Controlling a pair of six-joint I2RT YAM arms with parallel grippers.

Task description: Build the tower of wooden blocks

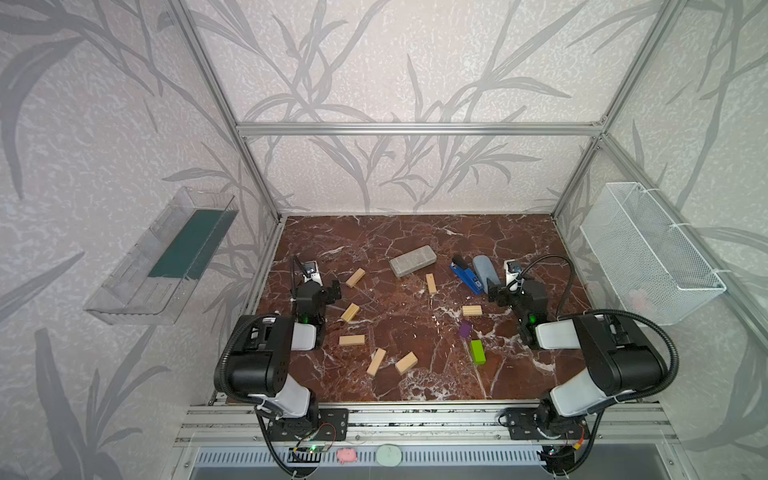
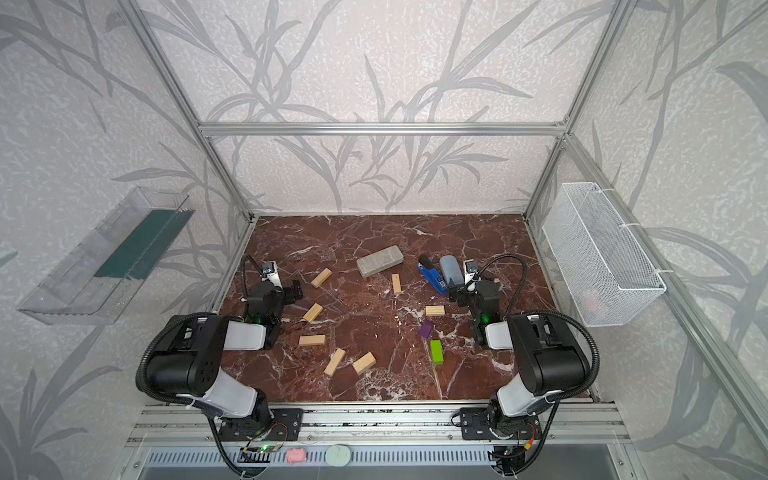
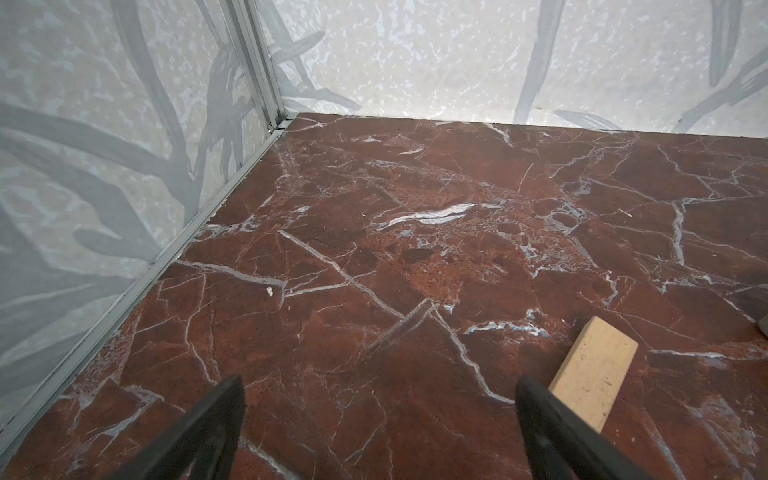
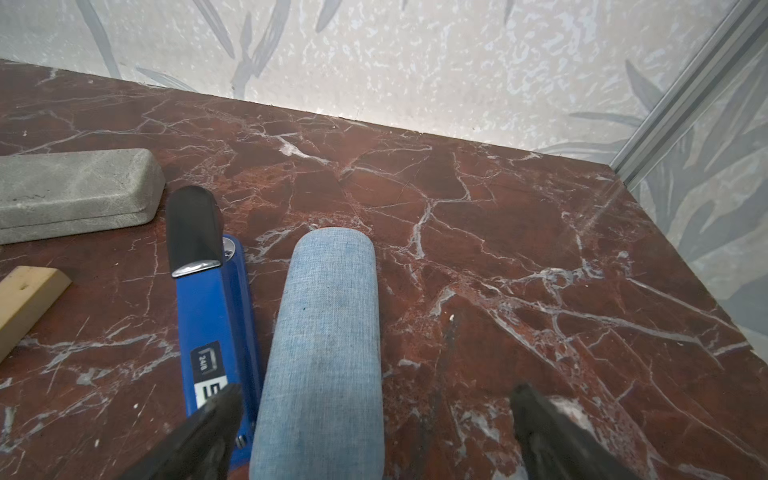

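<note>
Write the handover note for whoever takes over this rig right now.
Left gripper: open, empty, at the table's left side.
Right gripper: open, empty, by the stapler and blue fabric case.
Blocks: seven pale wood blocks lie scattered singly on the table; purple block and lime green block lie right of centre.
Done: nothing stacked; no tower yet.
To do: stack all nine into the tower.

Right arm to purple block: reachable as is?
Probably yes. The purple block touches nothing and lies near the open, empty right gripper. One pale block sits by the route; approaching from above should clear it.
</note>
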